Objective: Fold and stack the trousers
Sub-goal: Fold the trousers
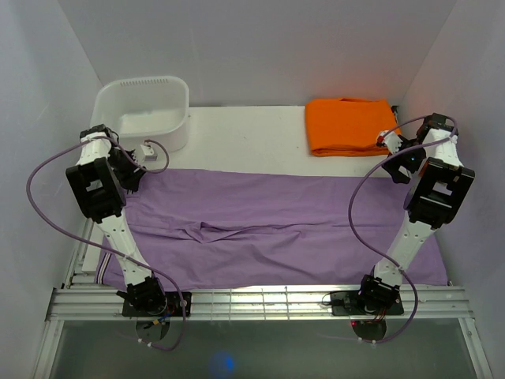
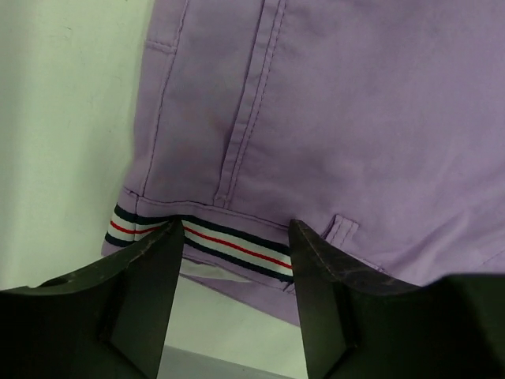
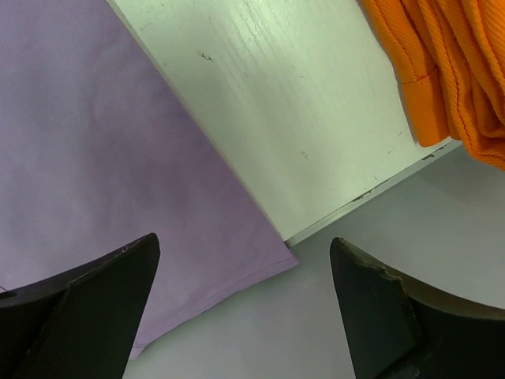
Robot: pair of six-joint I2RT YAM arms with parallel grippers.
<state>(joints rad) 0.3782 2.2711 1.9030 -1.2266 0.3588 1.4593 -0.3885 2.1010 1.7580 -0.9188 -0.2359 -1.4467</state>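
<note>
At the left edge of the table (image 1: 245, 138), the left gripper (image 1: 136, 175) (image 2: 237, 237) points downward, its arm rising from the near edge, bent at the elbow and folded over at the wrist; its fingers are parted and grip nothing, the gap between them lying over the striped waistband (image 2: 126, 227) (image 1: 101, 268). On the opposite side the right arm mirrors this pose, and the right gripper (image 1: 394, 158) (image 3: 245, 245) hangs with fingers spread wide and empty above a hem corner at the table's right edge. Beneath both, the trousers (image 1: 268, 229) (image 2: 355, 118) (image 3: 95, 158) lie flat across the near half of the table, long axis left to right, waist to the left and leg ends to the right. Beyond them are a white tub (image 1: 142, 110) at the far left and a folded orange cloth (image 1: 347, 126) (image 3: 458, 71) at the far right
</note>
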